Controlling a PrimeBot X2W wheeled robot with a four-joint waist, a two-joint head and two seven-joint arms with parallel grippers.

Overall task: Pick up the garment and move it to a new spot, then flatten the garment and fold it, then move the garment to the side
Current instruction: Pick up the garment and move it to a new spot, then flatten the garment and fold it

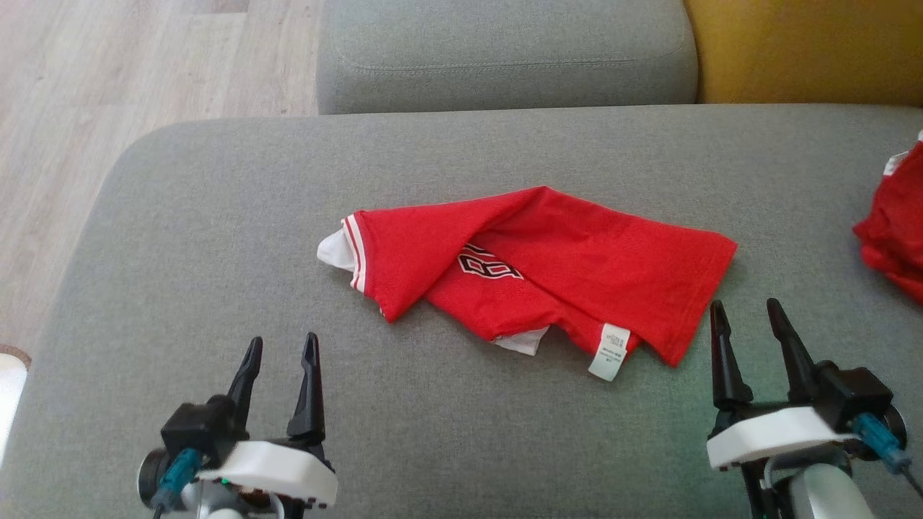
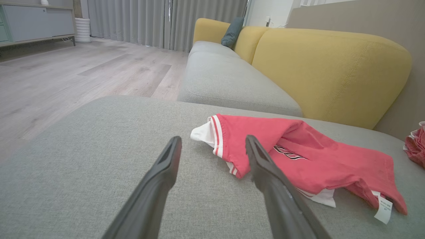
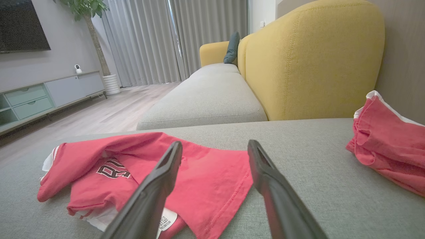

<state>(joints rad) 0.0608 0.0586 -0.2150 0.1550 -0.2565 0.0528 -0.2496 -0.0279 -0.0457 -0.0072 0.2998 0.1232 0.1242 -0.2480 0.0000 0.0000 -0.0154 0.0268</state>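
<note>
Head view: red garment lies crumpled and doubled over itself mid sofa cushion. Left hand is wide and empty, near side, apart from the sleeve end. Right hand is also wide and empty, just beside the hem corner. Risk: with the layers overlapped, a pinch could catch only the top flap and the garment won't open out on the lift. The second red garment at the right edge could get dragged in if the new spot is chosen there.

Left wrist view: the white-trimmed sleeve sits ahead, a bit right of the fingers' line. Risk: grabbing only the white lining.

Right wrist view: the hem corner is dead ahead between the fingers, with the care label by the left finger. Risk: nipping only the label, which would slip.
</note>
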